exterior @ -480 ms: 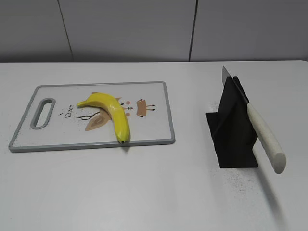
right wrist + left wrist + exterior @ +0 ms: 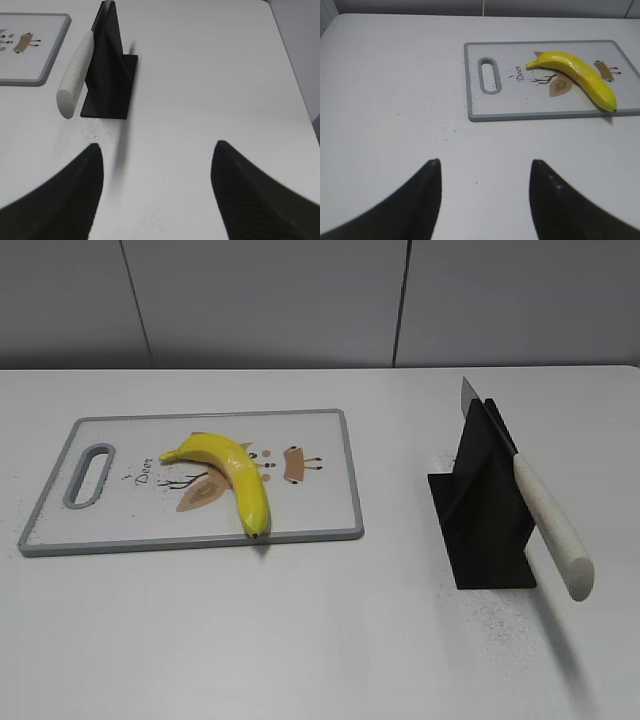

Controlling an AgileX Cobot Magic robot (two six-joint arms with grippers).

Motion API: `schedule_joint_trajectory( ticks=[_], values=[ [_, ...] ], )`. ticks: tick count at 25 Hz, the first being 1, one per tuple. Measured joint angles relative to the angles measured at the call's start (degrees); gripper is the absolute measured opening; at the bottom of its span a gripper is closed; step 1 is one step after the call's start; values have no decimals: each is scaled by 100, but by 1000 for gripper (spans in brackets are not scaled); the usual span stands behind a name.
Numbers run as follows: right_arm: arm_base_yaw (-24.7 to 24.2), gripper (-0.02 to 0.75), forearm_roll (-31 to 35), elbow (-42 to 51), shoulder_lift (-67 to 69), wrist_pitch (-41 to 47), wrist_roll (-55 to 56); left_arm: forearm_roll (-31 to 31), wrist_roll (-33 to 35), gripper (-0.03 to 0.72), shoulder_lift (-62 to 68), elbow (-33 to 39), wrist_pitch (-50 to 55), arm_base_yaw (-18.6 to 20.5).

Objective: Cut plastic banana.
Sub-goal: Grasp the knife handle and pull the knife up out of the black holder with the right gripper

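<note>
A yellow plastic banana (image 2: 230, 476) lies on a white, grey-rimmed cutting board (image 2: 330, 480) at the left; it also shows in the left wrist view (image 2: 577, 77) on the board (image 2: 480, 107). A knife with a white handle (image 2: 550, 525) rests slanted in a black stand (image 2: 485, 510) at the right, handle toward the front; the right wrist view shows the handle (image 2: 75, 80) and stand (image 2: 107, 75). My left gripper (image 2: 485, 167) is open and empty over bare table, well in front of the board. My right gripper (image 2: 157, 150) is open and empty, in front of the stand.
The white table (image 2: 330, 640) carries only the board and the stand. Fine dark specks lie on it by the stand's base (image 2: 490, 615). A grey panelled wall (image 2: 300, 300) stands behind the table. Neither arm shows in the exterior view.
</note>
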Motion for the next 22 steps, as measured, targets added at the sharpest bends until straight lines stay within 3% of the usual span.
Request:
schedule_joint_trajectory(
  ticks=[22],
  values=[
    [0, 538, 47, 0, 0, 1, 0, 6, 0, 545, 0, 0, 5, 0]
  ],
)
